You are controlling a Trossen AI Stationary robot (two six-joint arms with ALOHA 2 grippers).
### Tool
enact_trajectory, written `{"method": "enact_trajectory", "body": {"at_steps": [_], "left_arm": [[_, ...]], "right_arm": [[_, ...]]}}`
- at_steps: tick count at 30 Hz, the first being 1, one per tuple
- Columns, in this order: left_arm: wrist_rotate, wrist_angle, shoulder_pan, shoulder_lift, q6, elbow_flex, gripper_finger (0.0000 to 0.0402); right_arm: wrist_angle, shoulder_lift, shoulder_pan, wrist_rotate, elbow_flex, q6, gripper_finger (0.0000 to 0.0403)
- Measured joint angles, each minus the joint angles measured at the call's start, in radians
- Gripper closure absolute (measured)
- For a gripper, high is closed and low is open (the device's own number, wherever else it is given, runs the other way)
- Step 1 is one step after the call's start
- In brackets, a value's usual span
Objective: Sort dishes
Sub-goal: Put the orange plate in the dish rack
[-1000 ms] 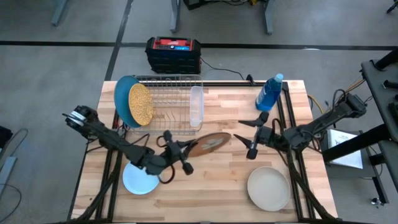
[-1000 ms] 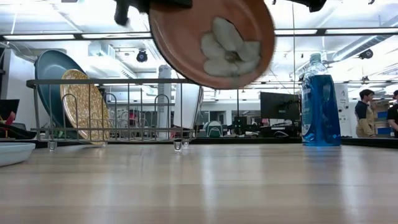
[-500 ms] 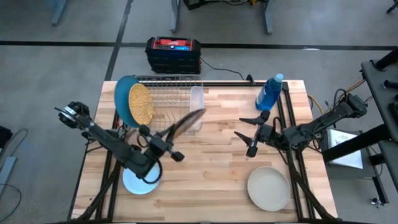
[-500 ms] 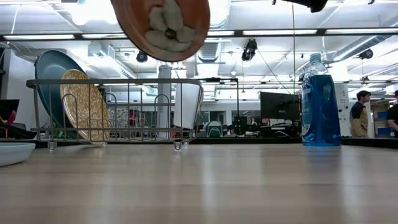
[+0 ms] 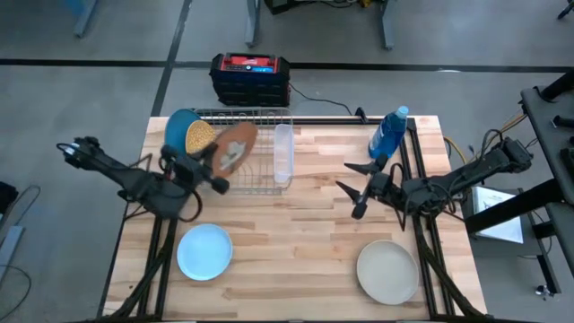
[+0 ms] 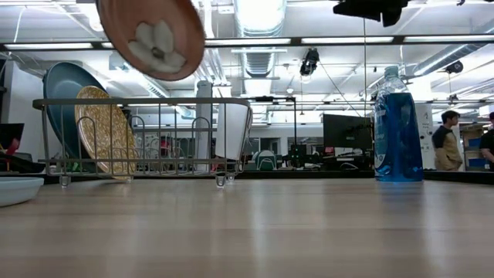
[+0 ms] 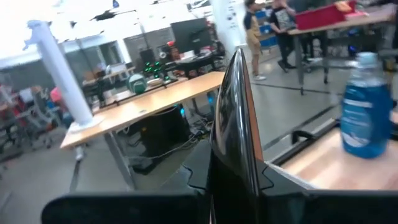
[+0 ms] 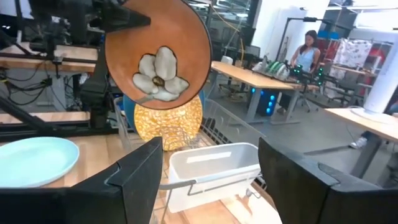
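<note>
- Wire dish rack (image 5: pixel 242 152): large mid-blue plate (image 5: pixel 176 135) and gold speckled plate (image 5: pixel 197 136) already racked.
- Left tool (image 5: pixel 199 169) clamps brown flower-painted plate (image 5: pixel 233 149) above the rack.
- Right tool (image 5: pixel 359 190) wide, holding nothing.
- Left to rack: pale blue plate (image 5: pixel 204 252), beige-grey plate (image 5: pixel 387 272), both on the bench.

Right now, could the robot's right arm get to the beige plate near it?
Probably yes. The right hand hangs open and empty above the table, and the beige plate lies flat on the wood on that arm's side with nothing on or around it. The left hand is busy holding a brown flower plate.
</note>
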Motion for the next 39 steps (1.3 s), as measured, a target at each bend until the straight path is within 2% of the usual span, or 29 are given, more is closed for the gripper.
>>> {"method": "enact_trajectory", "body": {"at_steps": [4,11,14,16,27,39], "left_arm": [[0.0,-0.156,0.061,-0.102,-0.124,-0.05,0.0383],[-0.01,-0.173,0.171,-0.21,-0.119,-0.096,0.0383],[0.003,-0.189,0.208,-0.223,-0.03,-0.108,0.0383],[-0.003,-0.19,0.234,-0.227,-0.024,-0.117,0.0383],[-0.007,-0.198,0.278,-0.209,-0.085,-0.203,0.0383],[-0.003,-0.203,0.304,-0.208,-0.156,-0.296,0.0382]], "right_arm": [[0.0,0.001,-0.019,-0.002,0.0,0.016,0.0149],[-0.032,0.001,-0.058,-0.003,0.0,0.041,0.0161],[-0.052,0.001,-0.074,-0.003,0.0,0.053,0.0165],[-0.053,0.001,-0.08,-0.003,-0.001,0.053,0.0166],[-0.074,0.001,-0.085,-0.006,-0.005,0.067,0.016],[-0.083,0.001,-0.085,-0.006,-0.007,0.069,0.0174]]}}
